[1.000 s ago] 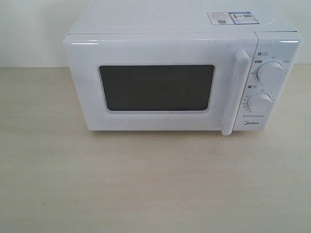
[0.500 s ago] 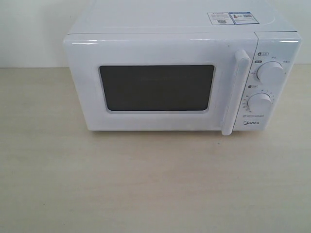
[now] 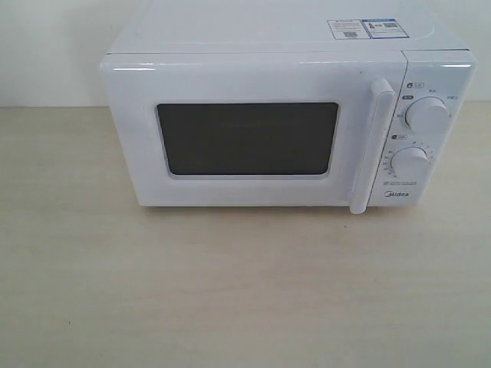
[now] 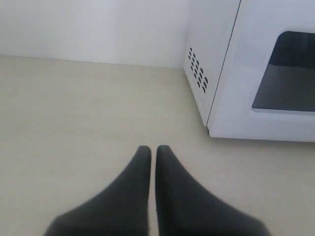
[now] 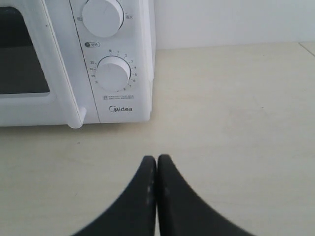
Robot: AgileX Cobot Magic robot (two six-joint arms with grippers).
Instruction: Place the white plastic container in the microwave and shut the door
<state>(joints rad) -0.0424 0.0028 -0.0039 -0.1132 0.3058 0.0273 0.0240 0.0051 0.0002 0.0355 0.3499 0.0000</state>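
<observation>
The white microwave (image 3: 284, 123) stands at the back of the table, its door (image 3: 245, 138) shut, the vertical bar handle (image 3: 370, 146) beside two round dials (image 3: 426, 116). The white plastic container is out of view; the dark window shows nothing clearly. Neither gripper appears in the exterior view. In the left wrist view my left gripper (image 4: 153, 150) hangs shut and empty over the table, short of the microwave's vented side (image 4: 206, 64). In the right wrist view my right gripper (image 5: 156, 159) is shut and empty, in front of the dial panel (image 5: 113, 73).
The pale wooden table (image 3: 230, 291) spreads wide in front of the microwave. A white wall (image 3: 46, 46) rises behind it. Stickers (image 3: 367, 28) lie on the microwave's top.
</observation>
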